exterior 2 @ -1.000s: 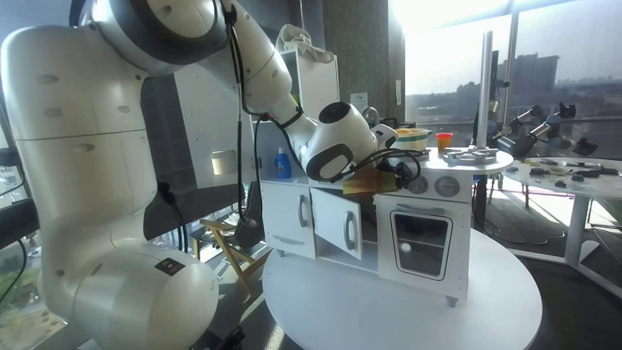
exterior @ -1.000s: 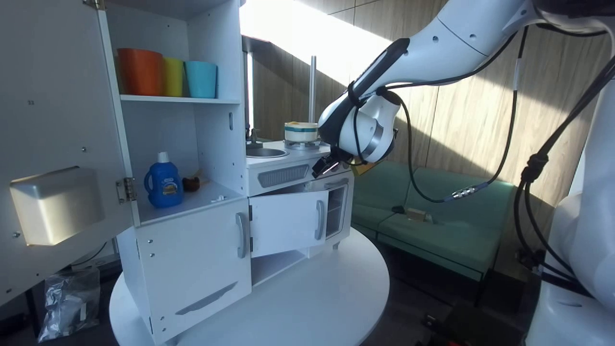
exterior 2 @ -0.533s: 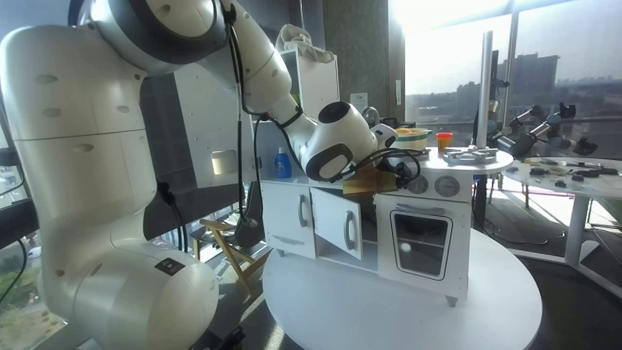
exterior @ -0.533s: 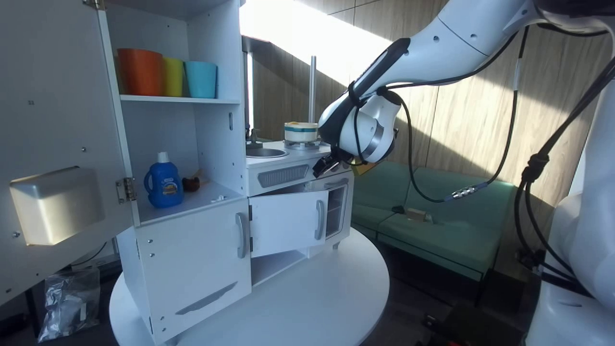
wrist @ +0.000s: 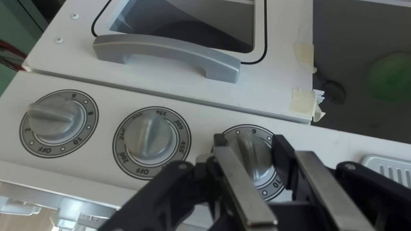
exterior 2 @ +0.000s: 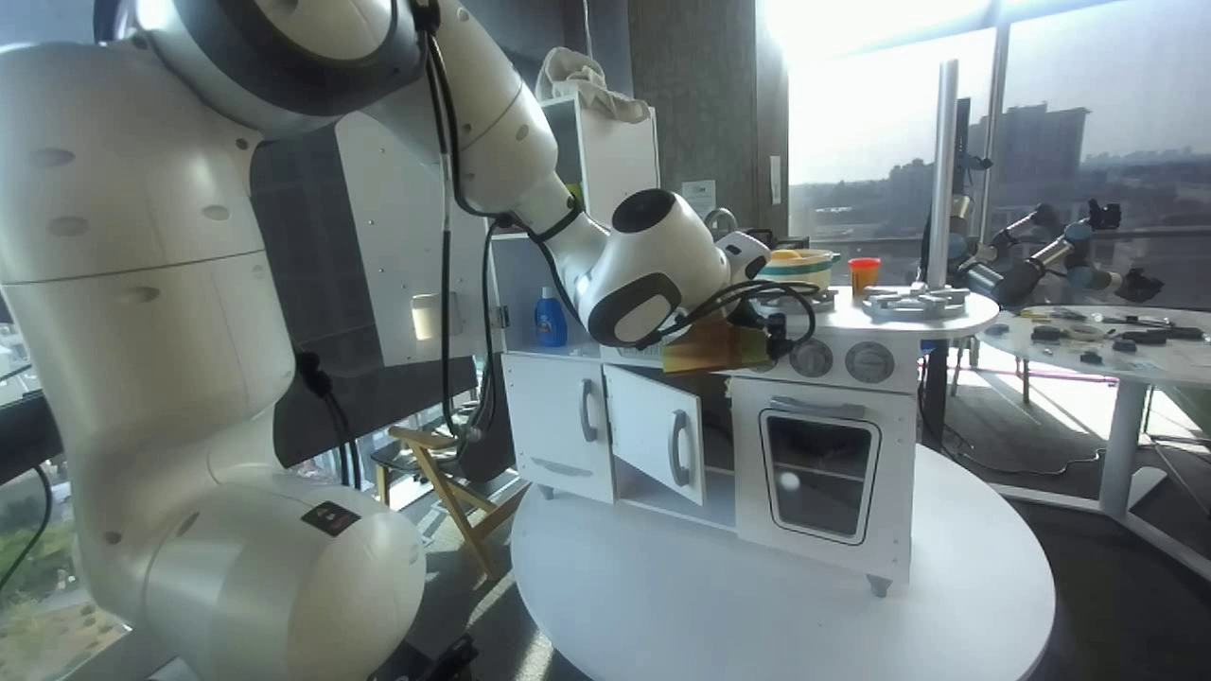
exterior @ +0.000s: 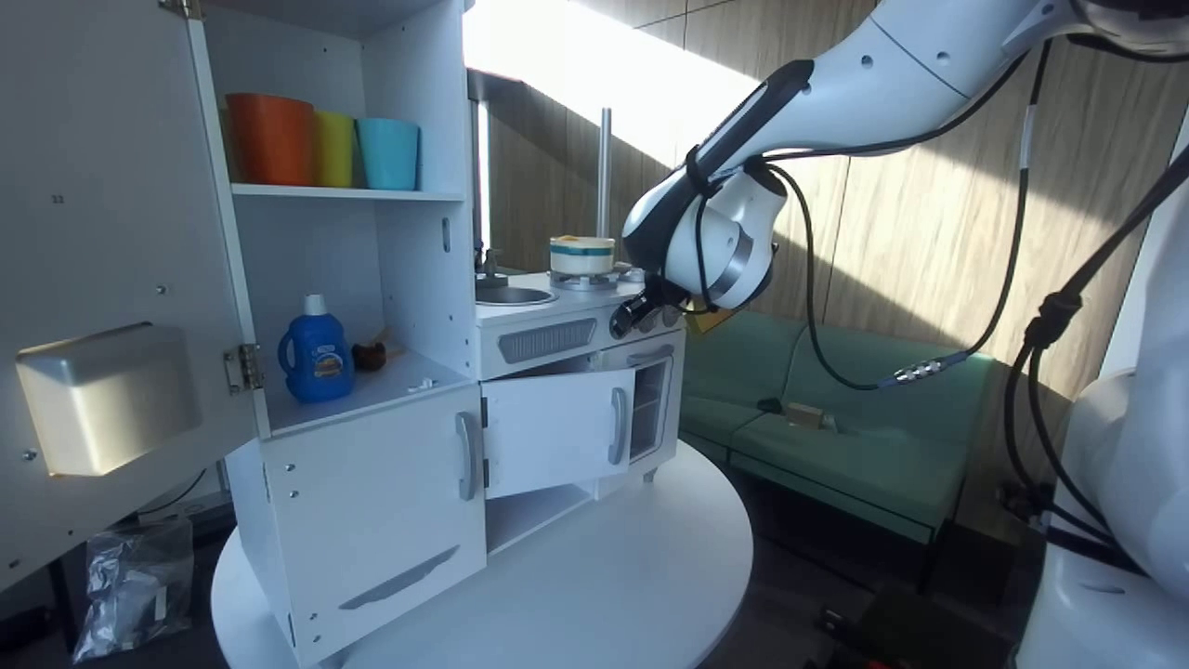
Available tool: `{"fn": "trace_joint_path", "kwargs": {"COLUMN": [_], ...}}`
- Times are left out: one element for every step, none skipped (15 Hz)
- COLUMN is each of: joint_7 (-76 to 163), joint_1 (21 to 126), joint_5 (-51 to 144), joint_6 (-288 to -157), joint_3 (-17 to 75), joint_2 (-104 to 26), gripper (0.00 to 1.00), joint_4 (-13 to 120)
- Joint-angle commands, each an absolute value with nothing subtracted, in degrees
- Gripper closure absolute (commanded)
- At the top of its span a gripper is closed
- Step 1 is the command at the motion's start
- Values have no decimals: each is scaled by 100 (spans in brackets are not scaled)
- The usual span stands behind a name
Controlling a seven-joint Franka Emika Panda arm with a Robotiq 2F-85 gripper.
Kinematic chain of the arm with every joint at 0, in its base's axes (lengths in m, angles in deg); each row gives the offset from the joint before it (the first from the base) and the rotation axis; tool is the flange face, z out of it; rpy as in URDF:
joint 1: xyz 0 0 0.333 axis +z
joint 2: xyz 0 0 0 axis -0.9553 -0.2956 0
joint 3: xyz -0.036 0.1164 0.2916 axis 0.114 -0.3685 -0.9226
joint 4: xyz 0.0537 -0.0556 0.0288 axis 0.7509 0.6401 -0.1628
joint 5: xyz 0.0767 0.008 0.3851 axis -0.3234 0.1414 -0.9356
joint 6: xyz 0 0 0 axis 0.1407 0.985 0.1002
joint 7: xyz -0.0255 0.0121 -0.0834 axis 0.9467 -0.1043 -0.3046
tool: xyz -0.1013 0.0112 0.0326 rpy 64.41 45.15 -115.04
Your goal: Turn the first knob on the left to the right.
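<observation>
In the wrist view, where the dial figures stand upside down, a grey round knob [wrist: 253,150] with a raised ridge sits at the right end of a row on the white panel [wrist: 205,112]. It is the first knob on the left. My gripper [wrist: 249,144] is shut on it, a black finger lying close along each side; part of the dial's lower left is covered. The ridge runs nearly upright, tilted slightly, with 6 above it and 10 at lower right. The gripper [exterior: 624,323] also shows at the stove front in an exterior view.
Two more knobs, a middle knob [wrist: 150,136] and an end knob [wrist: 56,117], share the panel. Below them on the stove is the oven handle [wrist: 167,53]. A cabinet door [exterior 2: 653,430] stands ajar. A pot [exterior: 582,255] and an orange cup [exterior 2: 863,276] are on top.
The fingers have come together around the knob. The upper arm has drawn back slightly toward its base, but the gripper sits about where it was in both exterior views.
</observation>
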State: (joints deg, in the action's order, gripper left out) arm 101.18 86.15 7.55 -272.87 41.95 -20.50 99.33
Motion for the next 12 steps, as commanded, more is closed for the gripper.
{"fn": "trace_joint_path", "kwargs": {"joint_7": [10188,10190,10191,10163,10145,10133,10152,10178,10220,10267,10326,10418], "joint_1": [8635,8631,8648,8661,8671,8678,8692,8685,8675,8671,8673,8684], "joint_5": [796,793,742,655,569,462,297,148,-3,-140,-285,-432], "joint_6": [-27453,-27424,-27345,-27217,-27115,-27001,-26846,-26753,-26679,-26601,-26553,-26554], "joint_3": [4183,4190,4198,4216,4236,4261,4294,4320,4345,4366,4376,4376], "joint_2": [-1970,-1988,-1948,-1879,-1818,-1755,-1660,-1633,-1621,-1619,-1633,-1646], "gripper": [78,79,79,79,79,79,79,79,79,79,79,79], "joint_4": [9876,9862,9852,9838,9825,9809,9790,9764,9733,9699,9665,9637]}}
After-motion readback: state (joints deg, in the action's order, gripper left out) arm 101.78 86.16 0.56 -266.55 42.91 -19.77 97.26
